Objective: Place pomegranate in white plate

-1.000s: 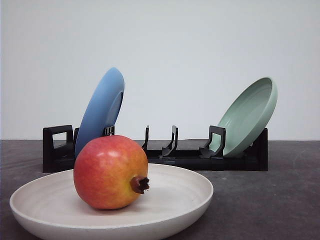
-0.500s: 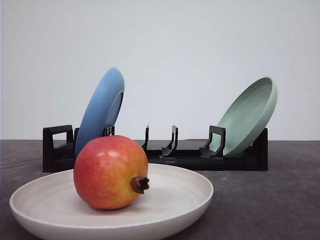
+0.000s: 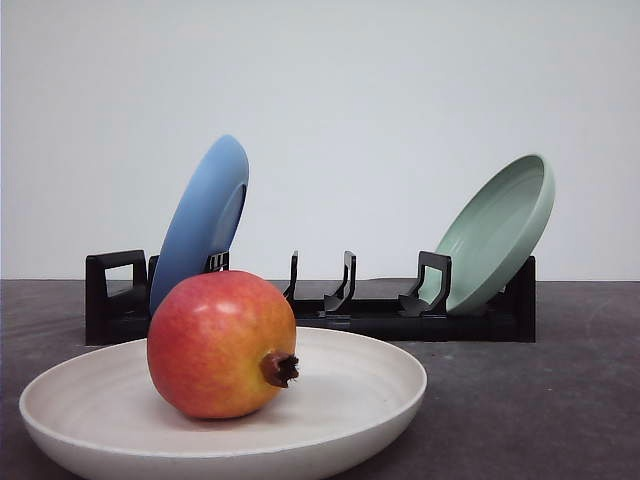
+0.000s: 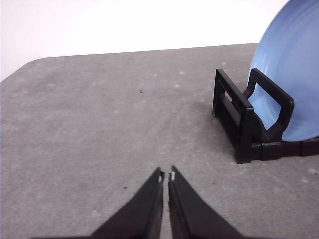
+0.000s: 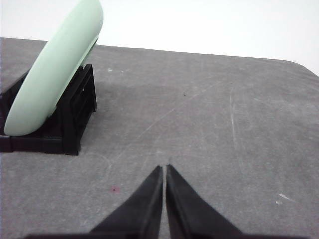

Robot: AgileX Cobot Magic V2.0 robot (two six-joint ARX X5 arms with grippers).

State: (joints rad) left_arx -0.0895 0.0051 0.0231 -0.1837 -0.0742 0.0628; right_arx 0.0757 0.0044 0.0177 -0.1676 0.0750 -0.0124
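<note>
The pomegranate [image 3: 221, 345], red with yellow-orange patches and a dark crown pointing right, rests inside the white plate [image 3: 380, 385] at the near left of the front view. My left gripper [image 4: 166, 177] is shut with nothing in it, over bare grey table beside the rack's blue-plate end. My right gripper [image 5: 164, 169] is also shut and empty, over bare table beside the rack's green-plate end.
A black dish rack [image 3: 340, 310] stands across the table behind the white plate. A blue plate [image 3: 200, 225] leans in its left slot and a pale green plate [image 3: 497, 232] in its right slot. The grey table [image 3: 540, 400] lies open to the right.
</note>
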